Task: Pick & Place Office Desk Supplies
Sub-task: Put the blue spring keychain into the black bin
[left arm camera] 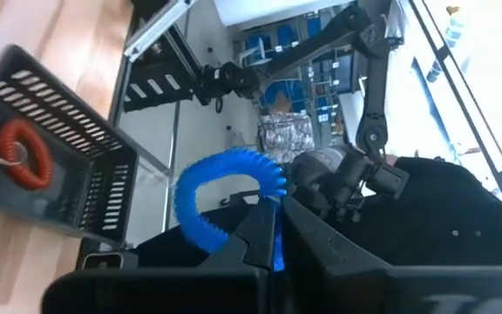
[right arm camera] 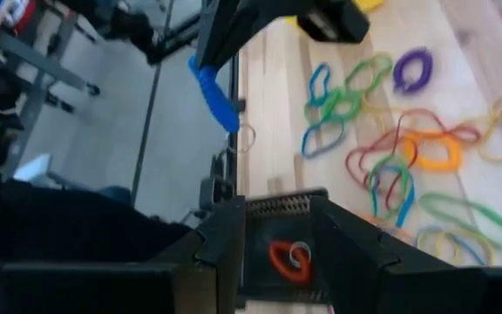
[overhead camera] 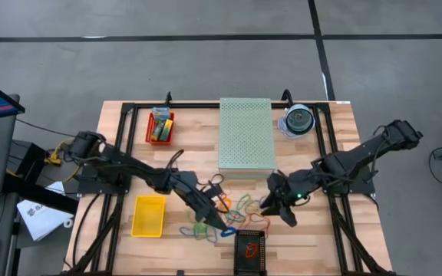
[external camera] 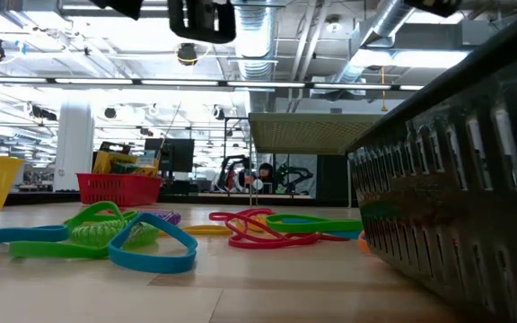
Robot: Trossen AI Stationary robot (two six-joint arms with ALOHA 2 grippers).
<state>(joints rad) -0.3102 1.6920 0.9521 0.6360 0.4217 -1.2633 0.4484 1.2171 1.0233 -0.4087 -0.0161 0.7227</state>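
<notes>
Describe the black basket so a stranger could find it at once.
Start at the wooden table's near edge, below the pile of rubber bands. There sits the black basket, between the two arms. Unlike the yellow bin and red bin, it is dark, slotted, and holds one orange coil.

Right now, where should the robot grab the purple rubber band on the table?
Probably from straight above. The purple rubber band lies flat on the table, so it shows no edge to take from the side. A gripper would best pinch its rim on the side away from the pile, with one finger inside the ring and one outside.
</notes>
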